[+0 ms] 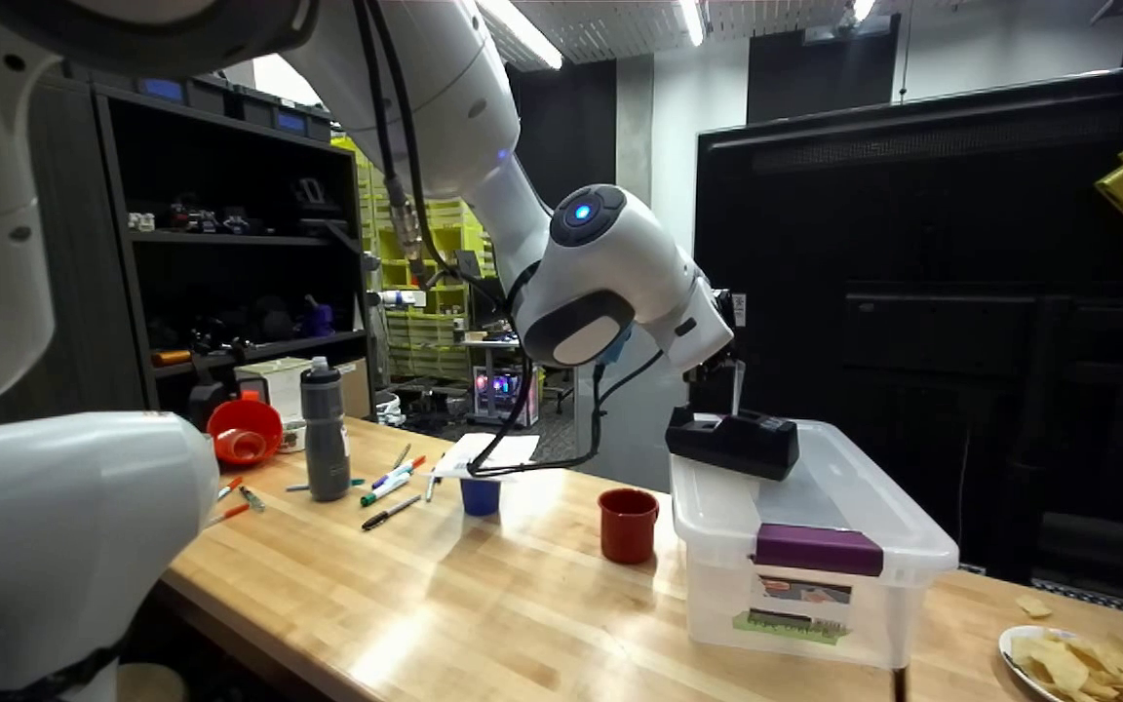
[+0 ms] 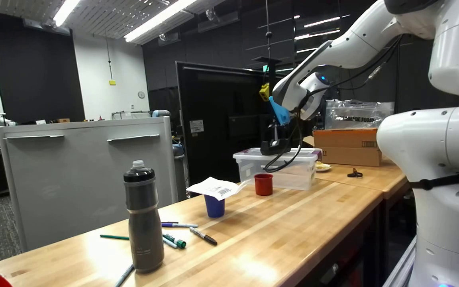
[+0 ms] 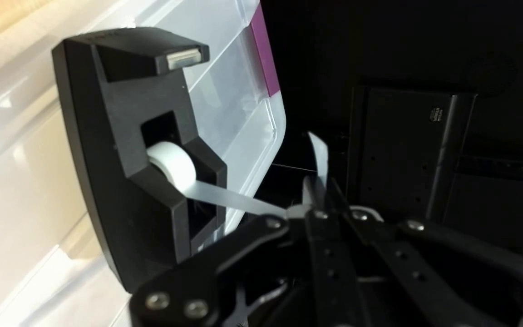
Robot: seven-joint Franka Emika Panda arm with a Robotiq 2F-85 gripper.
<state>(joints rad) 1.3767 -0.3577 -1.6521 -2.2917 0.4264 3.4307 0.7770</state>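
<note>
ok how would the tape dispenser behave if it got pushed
The tape dispenser likely won't roll, given its angular, flat-sided body. Pushed away, it may tug the tape strip, which runs straight to the tool. That thin strip is probably floppy: its free end curves.

In an exterior view, left to right along the worktop [image 1: 484, 609]: bottle [image 1: 326, 439], cup [image 1: 481, 497] beneath paper [image 1: 515, 448], mug [image 1: 628, 528], bin [image 1: 717, 600] with tape dispenser [image 1: 737, 446] over its lid [image 1: 859, 492], plate [image 1: 1007, 647] holding chips [image 1: 1070, 668].
</note>
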